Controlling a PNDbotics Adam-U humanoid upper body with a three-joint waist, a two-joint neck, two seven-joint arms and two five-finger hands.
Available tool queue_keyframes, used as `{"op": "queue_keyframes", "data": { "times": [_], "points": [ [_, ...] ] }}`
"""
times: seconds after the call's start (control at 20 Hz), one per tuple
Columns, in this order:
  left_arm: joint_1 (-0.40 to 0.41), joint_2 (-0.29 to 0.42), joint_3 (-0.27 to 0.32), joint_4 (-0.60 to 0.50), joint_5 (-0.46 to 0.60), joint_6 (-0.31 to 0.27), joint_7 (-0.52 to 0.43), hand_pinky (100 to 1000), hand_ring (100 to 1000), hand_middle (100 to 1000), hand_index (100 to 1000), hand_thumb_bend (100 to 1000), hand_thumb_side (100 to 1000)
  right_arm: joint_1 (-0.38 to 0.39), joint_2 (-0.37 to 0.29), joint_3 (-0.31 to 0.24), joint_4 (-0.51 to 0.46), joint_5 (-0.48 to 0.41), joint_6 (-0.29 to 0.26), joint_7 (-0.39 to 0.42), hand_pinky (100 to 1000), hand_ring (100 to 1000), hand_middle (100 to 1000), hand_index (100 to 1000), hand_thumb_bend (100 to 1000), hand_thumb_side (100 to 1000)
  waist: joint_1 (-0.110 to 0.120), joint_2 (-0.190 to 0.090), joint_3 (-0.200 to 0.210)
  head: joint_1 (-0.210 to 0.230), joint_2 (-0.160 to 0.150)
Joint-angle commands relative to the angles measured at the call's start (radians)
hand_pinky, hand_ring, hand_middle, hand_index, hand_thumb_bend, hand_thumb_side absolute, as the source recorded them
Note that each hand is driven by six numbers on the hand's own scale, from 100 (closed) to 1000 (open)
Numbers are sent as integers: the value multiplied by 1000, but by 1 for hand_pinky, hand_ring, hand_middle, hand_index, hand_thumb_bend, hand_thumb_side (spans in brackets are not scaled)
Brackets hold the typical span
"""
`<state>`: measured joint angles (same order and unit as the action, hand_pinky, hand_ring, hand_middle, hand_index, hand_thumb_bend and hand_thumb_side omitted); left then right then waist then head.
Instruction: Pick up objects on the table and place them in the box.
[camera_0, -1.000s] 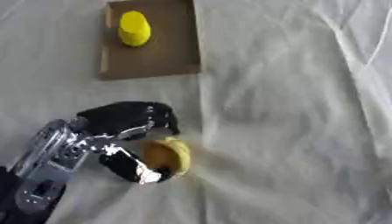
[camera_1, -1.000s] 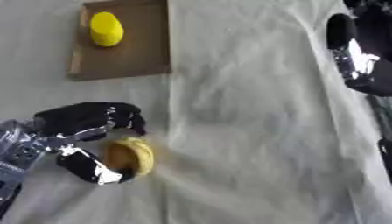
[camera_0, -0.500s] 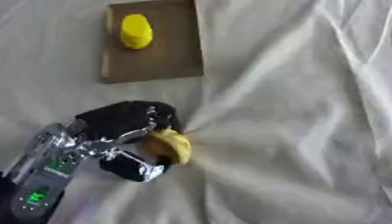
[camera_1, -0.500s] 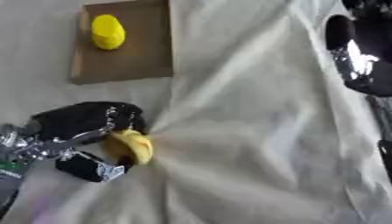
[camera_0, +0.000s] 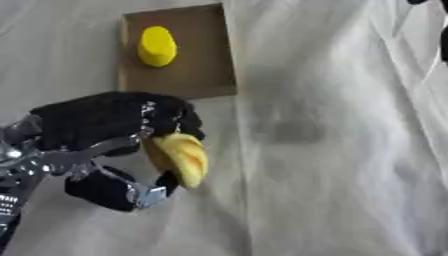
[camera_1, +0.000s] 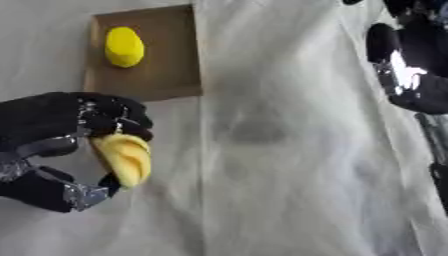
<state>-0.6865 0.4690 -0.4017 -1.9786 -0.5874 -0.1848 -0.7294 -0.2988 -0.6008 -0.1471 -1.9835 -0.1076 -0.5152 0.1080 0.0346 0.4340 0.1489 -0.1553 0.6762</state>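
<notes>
bread roll, yellow with a slightly browner edge, sits in the lower left of the frame, held up off the cloth by the left hand (camera_0: 105, 120), whose black fingers (camera_0: 166, 117) curl over its upper end while the thumb (camera_0: 118, 190) comes in from below, so it is pinched between them. its free end points down and a little right, with a faint shadow on the cloth beside it. up in the upper left lies the box (camera_0: 214, 55), a shallow brown cardboard tray, flat on the table (camera_0: 332, 165), which is covered by a wrinkled off-white cloth. inside the box rests a yellow cup-shaped object (camera_0: 157, 46), near its upper left part. the bread roll hangs below the box's lower edge, near it but not over it. the left arm's silver and black parts run off the lower left corner. at the right edge, in the upper right of the right eye view, the right hand (camera_1: 407, 75) shows as a black shape with a bright glint, apart from everything on the cloth; i cannot tell how its fingers stand.
</notes>
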Motion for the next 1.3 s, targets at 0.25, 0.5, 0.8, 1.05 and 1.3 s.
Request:
{"op": "queue_keyframes", "data": {
  "times": [0.25,0.5,0.8,1.05,1.3],
  "points": [
    [-45,43,39,-21,24,-4,20,889,981,898,936,100,444,-9,-16,-8,-17,0,-4,-4,950,890,640,885,100,527,-6,-21,-2,-3,-11],
    [-53,44,48,-21,45,16,10,864,952,858,901,100,405,-10,-15,-8,-17,-2,-4,-5,951,890,639,885,100,527,-7,-20,-4,-4,-15],
    [-114,74,104,11,28,47,134,836,911,814,867,100,323,-15,-17,-8,-17,-5,-4,-10,950,888,639,884,100,527,-10,-20,-9,-1,-21],
    [-219,102,144,203,36,20,276,819,881,753,816,100,247,-32,-23,-4,-17,-17,-15,-12,946,882,640,881,100,527,-13,-14,-28,13,-28],
    [-341,94,172,498,31,-94,368,824,889,756,818,100,264,-54,-33,1,-17,-33,-28,-12,944,879,641,879,100,527,-11,-7,-50,35,-42]
  ]
}}
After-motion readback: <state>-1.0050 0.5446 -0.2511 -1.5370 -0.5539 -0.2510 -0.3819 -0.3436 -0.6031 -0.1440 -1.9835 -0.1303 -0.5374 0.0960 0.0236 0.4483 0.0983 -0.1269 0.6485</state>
